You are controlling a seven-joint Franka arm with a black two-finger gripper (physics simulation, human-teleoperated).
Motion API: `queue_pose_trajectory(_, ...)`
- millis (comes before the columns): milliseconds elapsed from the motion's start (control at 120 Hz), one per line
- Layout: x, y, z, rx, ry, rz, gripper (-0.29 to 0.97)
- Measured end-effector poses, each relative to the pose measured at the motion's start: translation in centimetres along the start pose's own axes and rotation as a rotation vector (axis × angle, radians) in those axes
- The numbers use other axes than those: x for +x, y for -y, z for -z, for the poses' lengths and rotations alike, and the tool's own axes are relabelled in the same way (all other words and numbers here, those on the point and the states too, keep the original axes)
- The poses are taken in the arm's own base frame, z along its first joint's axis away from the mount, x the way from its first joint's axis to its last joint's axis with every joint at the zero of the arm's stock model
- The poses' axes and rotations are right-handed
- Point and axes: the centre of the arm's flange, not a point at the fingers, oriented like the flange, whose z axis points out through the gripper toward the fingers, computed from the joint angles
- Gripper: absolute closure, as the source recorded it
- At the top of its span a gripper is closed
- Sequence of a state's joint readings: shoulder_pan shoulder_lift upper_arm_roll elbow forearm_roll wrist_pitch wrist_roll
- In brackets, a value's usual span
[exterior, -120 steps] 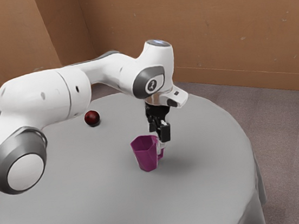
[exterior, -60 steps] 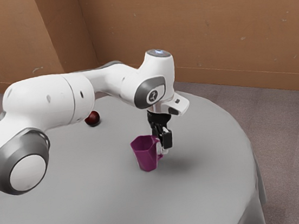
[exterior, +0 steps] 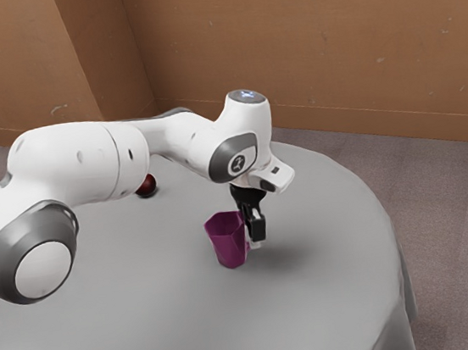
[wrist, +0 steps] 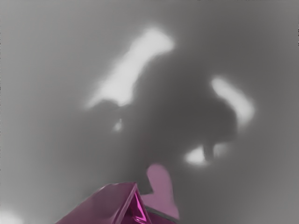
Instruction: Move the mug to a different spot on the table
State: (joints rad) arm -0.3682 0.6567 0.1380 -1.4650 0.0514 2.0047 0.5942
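Exterior view: purple mug (exterior: 227,240) upright near table (exterior: 335,299) middle; red ball (exterior: 146,185) well apart, toward far side. Fingers (exterior: 257,225) low at handle (wrist: 161,191) side of mug, clamped or just astride: cannot tell (handle hidden there, close beneath in wrist view). Best next: secure firm pinch on handle, lift straight, keep upright, avoid ball.

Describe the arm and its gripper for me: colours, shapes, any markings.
The arm is built of thick, rounded, glossy white segments with grey bands at the joints. The near joint has a big round cap, white with a grey ring. A grey disc near the wrist bears a small white mark. The gripper is black and narrow, hung under a white block.
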Motion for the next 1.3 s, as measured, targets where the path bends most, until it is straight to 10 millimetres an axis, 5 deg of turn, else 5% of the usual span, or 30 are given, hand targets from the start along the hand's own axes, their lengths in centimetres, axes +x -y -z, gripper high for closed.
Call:
queue_pose_trajectory(300,0.0,0.1,0.4,0.007,-0.007,-0.028,0.50)
queue_pose_trajectory(583,0.0,-0.1,0.8,0.025,0.009,-0.048,0.59)
queue_pose_trajectory(1067,-2.4,-0.5,5.5,0.076,0.155,-0.083,0.63)
queue_pose_trajectory(1300,-3.7,2.0,7.3,0.134,0.238,-0.070,0.62)
